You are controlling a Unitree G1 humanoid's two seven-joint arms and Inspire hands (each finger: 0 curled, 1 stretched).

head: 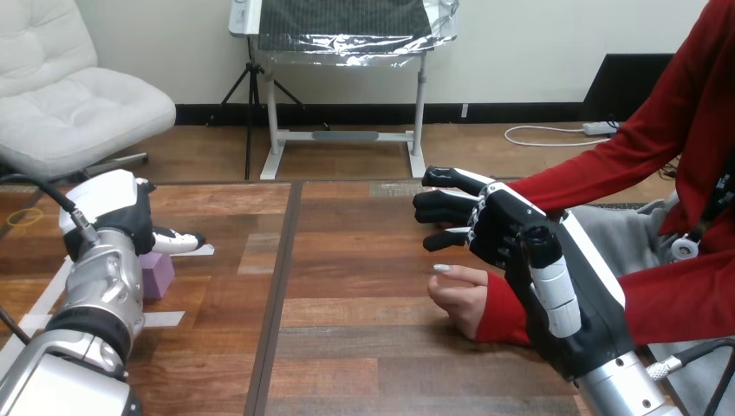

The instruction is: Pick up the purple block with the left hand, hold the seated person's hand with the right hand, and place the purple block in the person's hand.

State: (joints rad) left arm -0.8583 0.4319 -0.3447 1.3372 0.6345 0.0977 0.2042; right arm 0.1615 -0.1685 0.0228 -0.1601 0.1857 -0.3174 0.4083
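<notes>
The purple block (159, 276) sits on the wooden table (347, 347) at the left, partly hidden by my left hand (126, 221). That hand hovers over the block with its thumb sticking straight out to the right; I see nothing curled round the block. The person's hand (462, 299), in a red sleeve, rests on the table right of centre. My right hand (507, 234) hangs well above and behind it, over the wrist. Its fingers (446, 206) reach leftward, relaxed and apart from the person's hand.
White tape strips (165, 319) lie on the table beside the block. The person's other red-sleeved arm (676, 295) lies at the right edge. A dark seam (277, 295) runs down the tabletop between the two sides.
</notes>
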